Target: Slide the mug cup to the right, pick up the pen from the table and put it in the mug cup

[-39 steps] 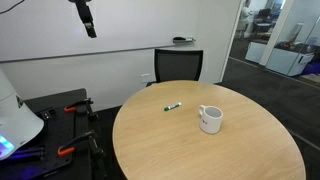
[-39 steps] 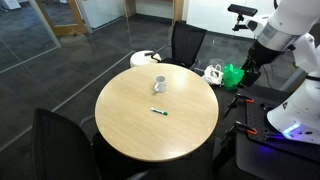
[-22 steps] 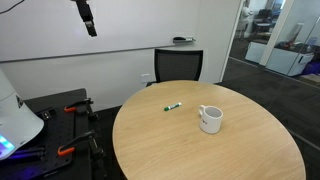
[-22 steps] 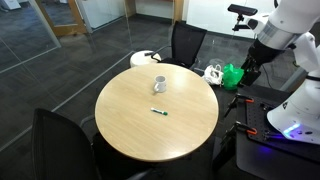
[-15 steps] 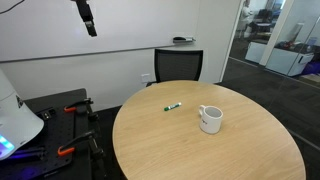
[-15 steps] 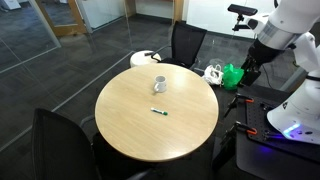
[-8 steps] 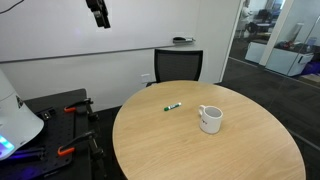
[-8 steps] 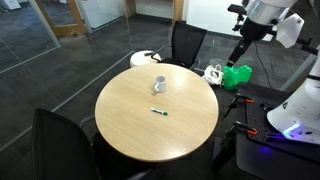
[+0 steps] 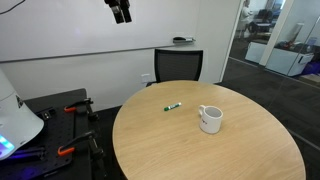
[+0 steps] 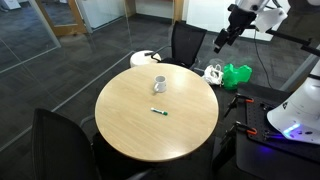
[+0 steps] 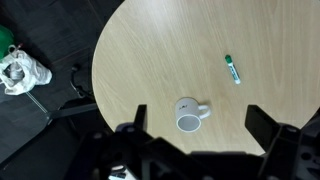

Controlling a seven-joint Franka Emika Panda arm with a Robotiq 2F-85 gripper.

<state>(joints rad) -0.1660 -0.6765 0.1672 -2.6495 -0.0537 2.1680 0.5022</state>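
Observation:
The white mug cup (image 9: 210,119) (image 10: 159,83) stands upright on the round wood-grain table (image 9: 240,155) (image 10: 130,125), its handle out to one side. The green pen (image 9: 173,105) (image 10: 159,111) lies flat on the table a short way from the mug. My gripper (image 9: 121,12) (image 10: 222,40) hangs high in the air near the table's edge, far above both, and is open with nothing in it. From above, the wrist view has the mug cup (image 11: 186,116) between the spread fingers (image 11: 262,125) and the pen (image 11: 233,69) further off.
A black chair (image 9: 178,65) (image 10: 185,40) stands at the table's far side and another chair (image 10: 55,140) at the near side. A white bag (image 10: 213,73) and a green bag (image 10: 238,74) lie on the floor. The robot's stand with clamps (image 9: 60,110) is beside the table.
The arm has swung up and toward the table over the last second, carrying the gripper sideways above the table's edge. Mug and pen have not moved. The gripper stays open.

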